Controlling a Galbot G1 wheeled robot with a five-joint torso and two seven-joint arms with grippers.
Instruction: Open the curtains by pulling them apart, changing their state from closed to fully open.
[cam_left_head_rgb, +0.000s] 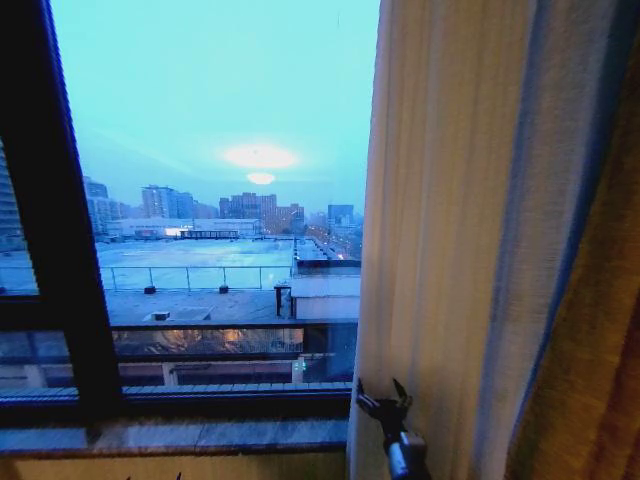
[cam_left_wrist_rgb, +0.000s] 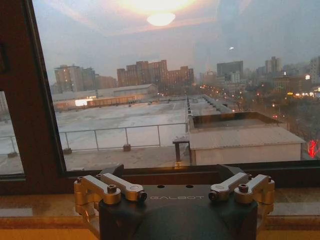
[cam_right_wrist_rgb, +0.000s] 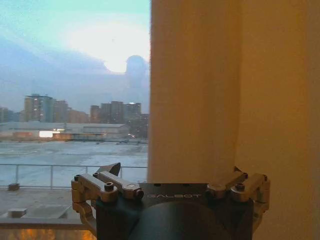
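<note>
Window: the window (cam_left_head_rgb: 215, 200) takes up the left and middle of the head view, with a dark frame (cam_left_head_rgb: 60, 260) at its left side and a stone sill (cam_left_head_rgb: 180, 435) along its bottom edge. The glass stands bare from the frame across to the curtain's edge.

Curtains: the sheer white curtains (cam_left_head_rgb: 440, 240) hang gathered in many upright folds at the right side of the window, their free edge falling past the right end of the sill. Another panel on the left side is not to be seen, so I cannot tell how that half stands.

Drape: a golden-brown drape (cam_left_head_rgb: 600, 360) hangs just beside the sheer, further right.

Handling, as I judge it: light, soft and limp, likely to bunch and slide rather than resist. A pinch on the free edge low down, through several folds together, should hold best; thin fabric may slip from a shallow grip.

Right gripper: the right gripper (cam_left_head_rgb: 384, 401) sits low at the curtain's free edge, near the right end of the sill, jaws spread and pinching nothing; whether a tip touches the fabric I cannot tell.

Left gripper: the left gripper (cam_left_wrist_rgb: 175, 192) shows only its fingertips at the bottom edge of the head view, well apart from the fabric, fingers (cam_left_wrist_rgb: 122, 187) spread and empty.

Containers: none here.
</note>
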